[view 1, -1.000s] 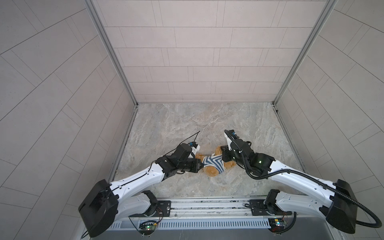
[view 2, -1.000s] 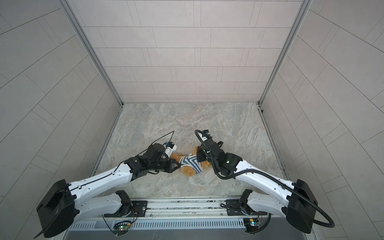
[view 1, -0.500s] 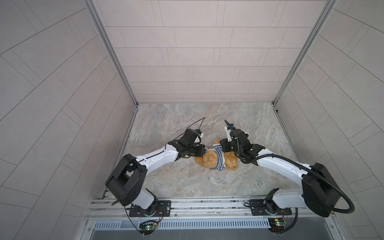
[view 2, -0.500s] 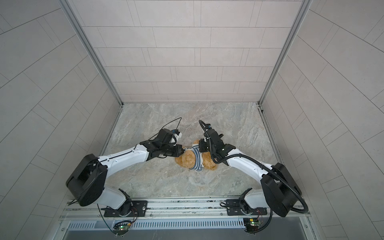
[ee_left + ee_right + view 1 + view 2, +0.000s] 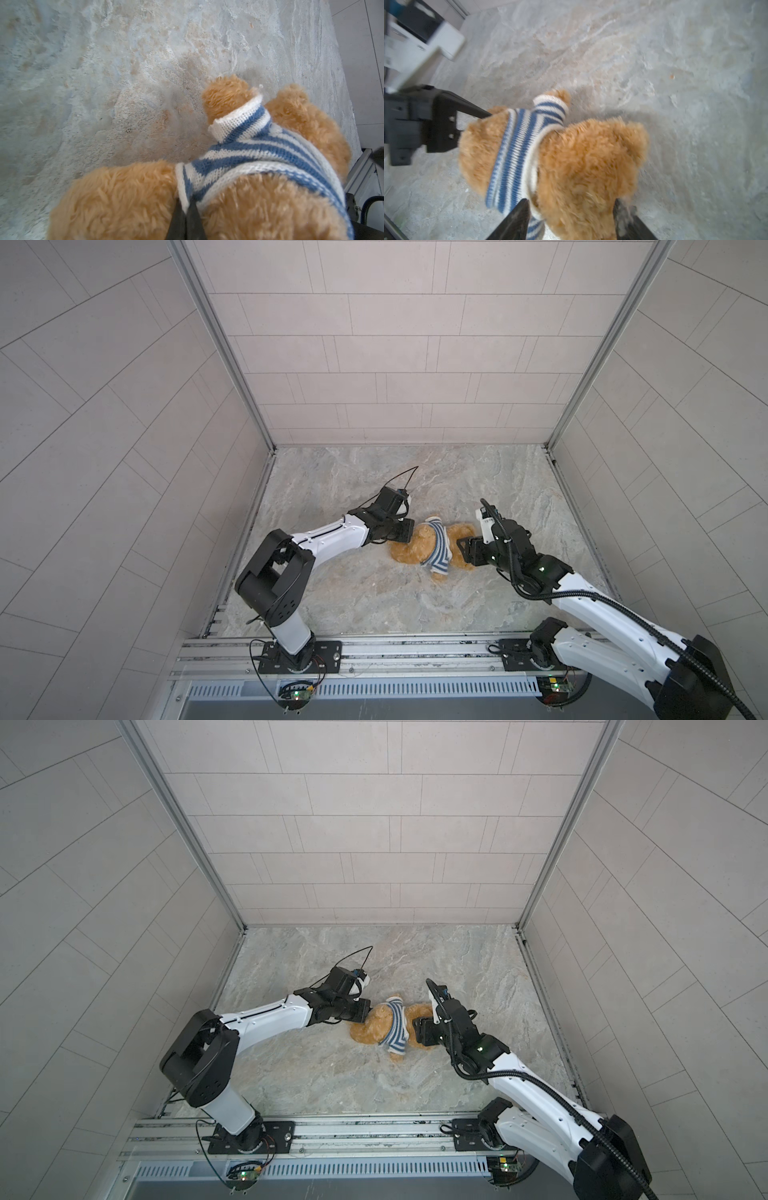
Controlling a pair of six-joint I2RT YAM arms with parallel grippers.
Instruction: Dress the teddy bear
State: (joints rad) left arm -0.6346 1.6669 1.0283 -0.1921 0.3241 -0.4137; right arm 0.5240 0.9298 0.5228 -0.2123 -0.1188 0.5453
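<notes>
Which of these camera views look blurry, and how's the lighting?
Right wrist view: motion-smeared all over, the teddy bear fuzzy-edged. Left wrist view: striped shirt crisp, nearest fur and floor soft. Both top views: sharp, evenly lit, no glare, only a faint shadow under the bear, wall lines slightly bowed.

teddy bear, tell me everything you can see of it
The teddy bear is fluffy golden-brown plush with round ears. It lies on the marbled table with its face hidden. A blue-and-white striped shirt sits around its torso, a paw poking from a sleeve. Its head points to the right gripper, whose open jaws straddle it. Its legs point to the left gripper, shut on the shirt's hem.
</notes>
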